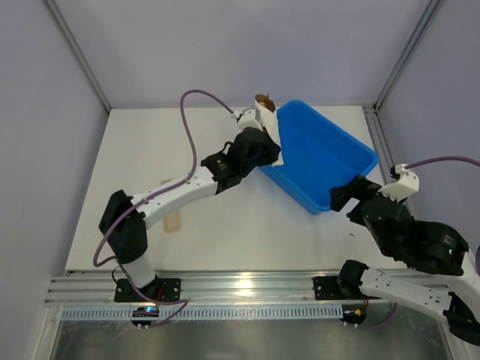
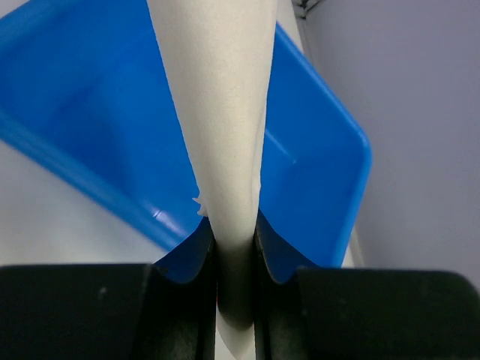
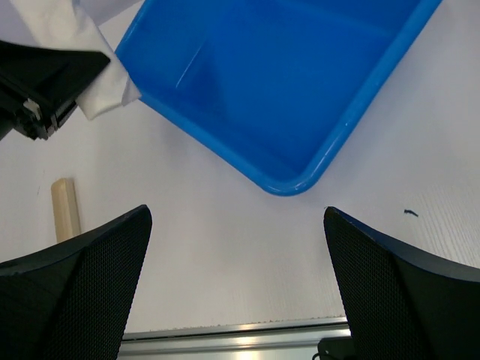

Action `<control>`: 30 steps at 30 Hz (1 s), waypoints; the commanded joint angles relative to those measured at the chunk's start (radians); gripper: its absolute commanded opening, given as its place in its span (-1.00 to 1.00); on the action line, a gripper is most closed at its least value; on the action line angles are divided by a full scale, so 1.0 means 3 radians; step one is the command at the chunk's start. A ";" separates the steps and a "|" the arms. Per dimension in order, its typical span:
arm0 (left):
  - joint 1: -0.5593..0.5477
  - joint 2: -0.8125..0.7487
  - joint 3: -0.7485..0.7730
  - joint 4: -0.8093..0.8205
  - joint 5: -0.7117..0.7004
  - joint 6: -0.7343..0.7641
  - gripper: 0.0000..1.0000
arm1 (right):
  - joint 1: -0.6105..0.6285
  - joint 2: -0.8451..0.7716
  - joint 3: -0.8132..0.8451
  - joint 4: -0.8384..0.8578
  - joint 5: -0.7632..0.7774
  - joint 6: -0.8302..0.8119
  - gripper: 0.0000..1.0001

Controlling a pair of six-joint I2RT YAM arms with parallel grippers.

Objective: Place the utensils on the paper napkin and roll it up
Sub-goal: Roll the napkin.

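My left gripper (image 1: 271,148) (image 2: 236,234) is shut on the paper napkin (image 1: 268,126) (image 2: 221,112), which is rolled into a long white tube. The roll stands tilted at the left rim of a blue bin (image 1: 322,154), its lower end hanging below the fingers. A gold-brown tip of the utensils (image 1: 262,99) pokes out of the roll's far end; the rest of them is hidden inside. In the right wrist view the napkin (image 3: 94,64) shows at the top left. My right gripper (image 1: 351,196) (image 3: 236,225) hangs open over bare table by the bin's near corner, holding nothing.
The blue bin (image 2: 82,105) (image 3: 285,75) lies at the back right and looks empty where its inside shows. A tan cylinder (image 1: 173,221) (image 3: 65,208) lies on the table by the left arm. A metal rail (image 1: 240,285) runs along the near edge.
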 commanded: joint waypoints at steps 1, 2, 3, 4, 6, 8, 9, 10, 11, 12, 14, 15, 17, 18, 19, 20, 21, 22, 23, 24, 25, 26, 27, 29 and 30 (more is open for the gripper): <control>-0.0120 0.0441 0.0730 0.0118 -0.0717 -0.0526 -1.00 | -0.0004 0.0163 0.0242 -0.0556 0.0076 0.0700 0.99; -0.0130 0.0534 0.0974 0.0062 -0.0748 -0.0614 -1.00 | -0.0004 0.0270 0.0340 -0.0820 0.0076 0.0777 0.99; -0.0135 0.0616 0.1037 0.0097 -0.0779 -0.0716 -1.00 | -0.0004 0.0306 0.0437 -0.0924 0.0091 0.0803 0.99; -0.0135 0.0683 0.1078 0.0153 -0.0815 -0.0929 -1.00 | -0.0004 0.0332 0.0539 -0.1027 0.0111 0.0814 0.99; -0.0135 0.0862 0.1216 0.0235 -0.0896 -0.1089 -1.00 | -0.0009 0.0302 0.0770 -0.1181 0.0188 0.0794 0.99; -0.0140 0.1020 0.1309 0.0199 -0.1024 -0.1376 -1.00 | -0.0014 0.0241 0.0867 -0.1186 0.0198 0.0814 0.97; -0.0140 0.1061 0.1319 0.0295 -0.1060 -0.1457 -1.00 | -0.0009 0.0205 0.0893 -0.1186 0.0203 0.0814 0.95; -0.0140 0.1097 0.1334 0.0296 -0.1086 -0.1565 -1.00 | -0.0009 0.0204 0.0908 -0.1191 0.0208 0.0788 0.91; -0.0145 0.1138 0.1360 0.0286 -0.1132 -0.1758 -1.00 | -0.0009 0.0199 0.0924 -0.1196 0.0208 0.0793 0.89; -0.0155 0.1250 0.1446 0.0276 -0.1147 -0.1811 -1.00 | -0.0019 0.0204 0.0919 -0.1191 0.0224 0.0808 0.89; -0.0171 0.1363 0.1483 0.0373 -0.1153 -0.1877 -1.00 | -0.0019 0.0230 0.0914 -0.1186 0.0290 0.0870 0.88; -0.0176 0.1414 0.1488 0.0383 -0.1153 -0.2060 -1.00 | -0.0014 0.0250 0.0939 -0.1186 0.0341 0.0875 0.89; -0.0222 0.1578 0.1529 0.0618 -0.1198 -0.2138 -1.00 | -0.0014 0.0327 0.1087 -0.1171 0.0454 0.0819 0.89; -0.0237 0.1644 0.1590 0.0624 -0.1244 -0.2154 -1.00 | -0.0014 0.0342 0.1128 -0.1166 0.0489 0.0773 0.89; -0.0258 0.1771 0.1732 0.0674 -0.1300 -0.2113 -1.00 | -0.0019 0.0358 0.1174 -0.1161 0.0550 0.0737 0.89; -0.0298 0.1833 0.1809 0.0624 -0.1341 -0.2118 -1.00 | -0.0019 0.0348 0.1185 -0.1150 0.0566 0.0686 0.89; -0.0314 0.1900 0.1896 0.0593 -0.1377 -0.2158 -1.00 | -0.0019 0.0338 0.1200 -0.1140 0.0577 0.0650 0.89; -0.0339 0.2012 0.1968 0.0583 -0.1418 -0.2189 -1.00 | -0.0019 0.0322 0.1225 -0.1125 0.0572 0.0620 0.89; -0.0365 0.2063 0.2110 0.0517 -0.1454 -0.2235 -1.00 | -0.0014 0.0307 0.1246 -0.1140 0.0572 0.0614 0.89; -0.0421 0.2125 0.2198 0.0496 -0.1464 -0.2246 -1.00 | -0.0019 0.0297 0.1256 -0.1150 0.0577 0.0609 0.89; -0.0442 0.2257 0.2295 0.0460 -0.1480 -0.2236 -1.00 | -0.0019 0.0291 0.1287 -0.1181 0.0587 0.0594 0.89; -0.0467 0.2339 0.2493 0.0425 -0.1485 -0.2205 -1.00 | -0.0014 0.0276 0.1307 -0.1176 0.0612 0.0533 0.89; -0.0498 0.2421 0.2612 0.0374 -0.1480 -0.2215 -1.00 | -0.0014 0.0276 0.1328 -0.1176 0.0628 0.0507 0.89; -0.0518 0.2630 0.2816 0.0256 -0.1429 -0.2317 -1.00 | -0.0019 0.0235 0.1374 -0.1181 0.0668 0.0476 0.89; -0.0524 0.2677 0.2838 0.0276 -0.1424 -0.2327 -1.00 | -0.0014 0.0225 0.1379 -0.1181 0.0669 0.0456 0.89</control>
